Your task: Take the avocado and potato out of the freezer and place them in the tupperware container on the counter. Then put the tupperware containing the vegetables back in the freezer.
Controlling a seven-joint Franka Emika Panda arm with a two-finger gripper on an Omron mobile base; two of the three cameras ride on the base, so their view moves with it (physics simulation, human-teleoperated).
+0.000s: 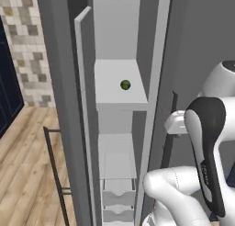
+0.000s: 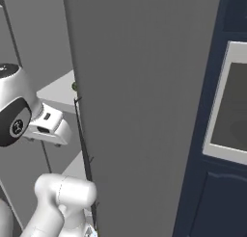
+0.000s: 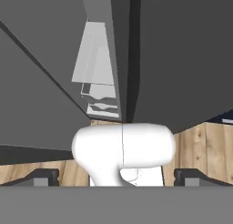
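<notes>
Avocado (image 1: pixel 125 85) sits on the freezer (image 1: pixel 120 94) shelf, up and left of the wide-open, empty pincer (image 3: pixel 116 178).

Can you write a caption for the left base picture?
Open freezer with a small green avocado sitting alone on its upper shelf, robot arm waiting nearby.

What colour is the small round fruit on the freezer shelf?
Dark green: the avocado, clearest in the left base view.
</notes>
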